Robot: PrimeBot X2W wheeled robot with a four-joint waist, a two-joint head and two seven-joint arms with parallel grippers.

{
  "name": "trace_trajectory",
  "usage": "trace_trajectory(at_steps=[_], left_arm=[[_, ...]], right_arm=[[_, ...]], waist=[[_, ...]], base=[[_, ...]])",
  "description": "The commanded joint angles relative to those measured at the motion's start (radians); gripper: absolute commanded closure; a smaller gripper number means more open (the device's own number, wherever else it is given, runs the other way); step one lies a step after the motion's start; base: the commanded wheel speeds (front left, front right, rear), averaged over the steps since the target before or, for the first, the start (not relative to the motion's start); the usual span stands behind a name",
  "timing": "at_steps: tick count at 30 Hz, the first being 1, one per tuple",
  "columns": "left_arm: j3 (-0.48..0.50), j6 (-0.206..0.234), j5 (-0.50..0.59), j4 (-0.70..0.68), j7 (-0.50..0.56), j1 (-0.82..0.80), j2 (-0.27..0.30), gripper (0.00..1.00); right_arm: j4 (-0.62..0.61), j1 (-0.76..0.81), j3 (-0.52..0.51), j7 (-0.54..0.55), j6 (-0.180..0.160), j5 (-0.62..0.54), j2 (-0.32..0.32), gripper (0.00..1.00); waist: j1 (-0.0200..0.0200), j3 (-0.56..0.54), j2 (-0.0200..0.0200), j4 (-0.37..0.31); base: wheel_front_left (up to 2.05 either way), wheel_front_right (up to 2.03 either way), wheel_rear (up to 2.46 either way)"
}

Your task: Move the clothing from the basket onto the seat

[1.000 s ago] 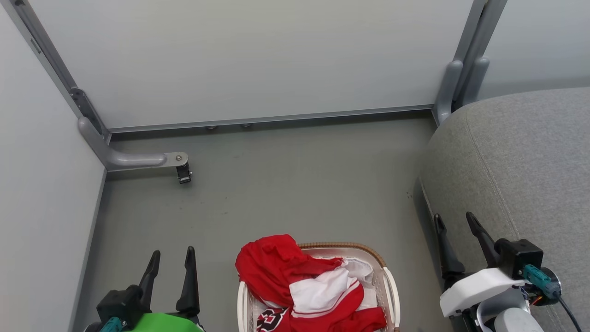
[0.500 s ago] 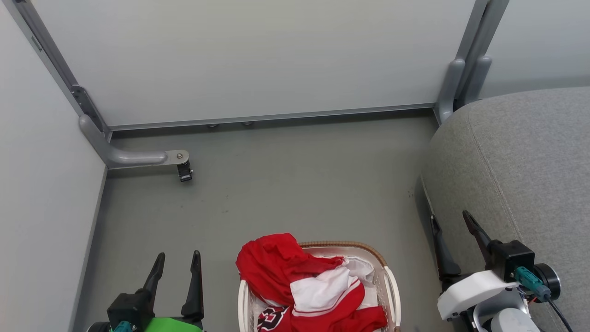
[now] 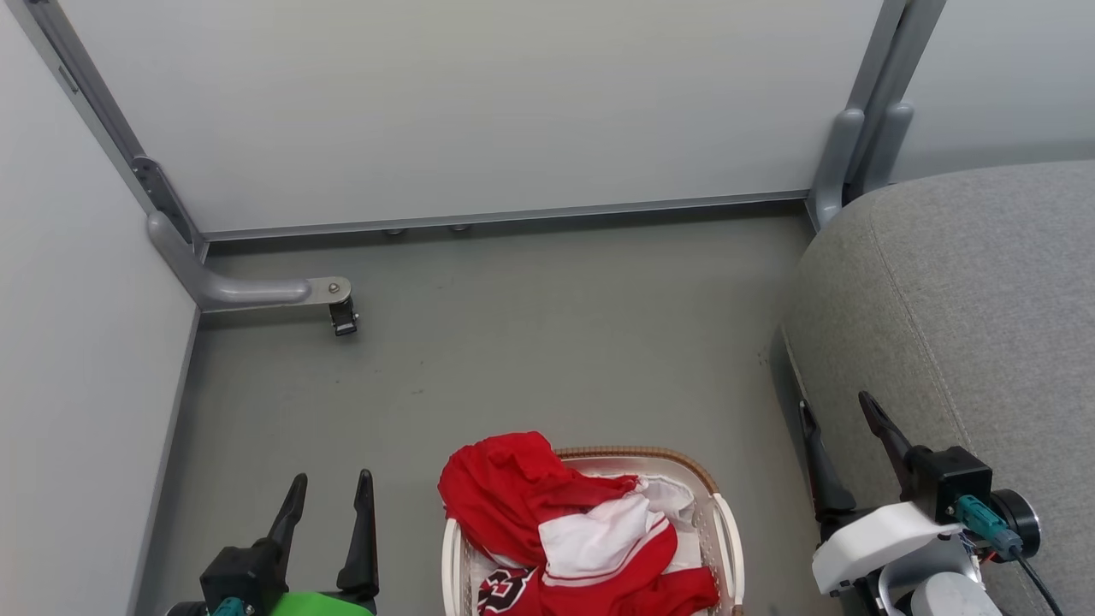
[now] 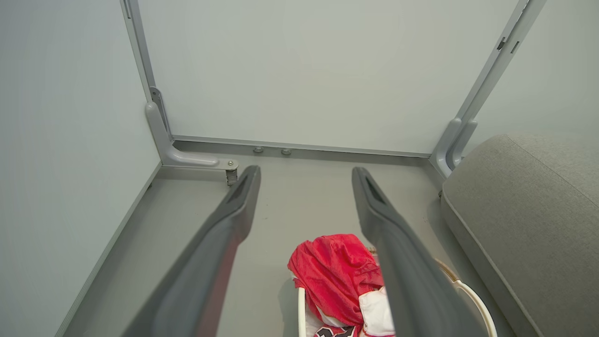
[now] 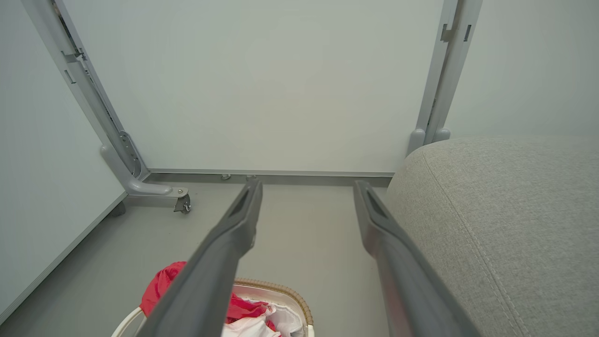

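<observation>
1. Heaped in the basket (image 3: 724, 524), at the bottom middle of the head view: the clothing (image 3: 556, 530), red with white panels, black-and-white lettering at the near edge.
2. One red fold bulging up and over the basket's far left rim; white liner showing at the far right inside.
3. Basket on the grey floor (image 3: 530, 342), between the two tools, touched by neither, well apart from the wall panels (image 3: 470, 111).
4. Left tool (image 3: 331, 481): low at the left, above bare floor just beside the basket, fingers spread wide, gripping nothing.
5. Right tool (image 3: 835, 404): at the right, along the front edge of the seat (image 3: 984, 299), fingers likewise spread wide and empty; contact with the upholstery impossible to tell.
6. Seat to the right of the basket, grey fabric, rounded edge, one stitched seam running down it.
7. At the far left, by the panels: a grey metal foot (image 3: 257, 295) with a small caster.
</observation>
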Motion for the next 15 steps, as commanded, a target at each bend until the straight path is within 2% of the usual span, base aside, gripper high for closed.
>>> trace_trajectory(at_steps=[1, 9, 15], left_arm=[[0.000, 0.000, -0.006, 0.002, -0.001, -0.001, 0.007, 0.00], [-0.007, -0.001, -0.005, 0.002, -0.001, -0.008, 0.006, 0.00], [-0.038, -0.003, 0.014, 0.004, -0.001, -0.057, 0.006, 0.00]], right_arm=[[0.001, -0.002, -0.001, -0.005, 0.000, 0.000, -0.006, 0.00], [-0.007, -0.006, -0.002, -0.005, 0.000, -0.001, -0.006, 0.00], [-0.033, -0.035, -0.012, -0.005, 0.000, -0.012, -0.006, 0.00]], waist=[[0.0000, 0.000, 0.0117, 0.000], [0.0000, 0.011, 0.0117, 0.000], [0.0000, 0.078, 0.0117, 0.000]], base=[[0.00, 0.00, 0.00], [0.00, 0.00, 0.00], [0.00, 0.00, 0.00]])
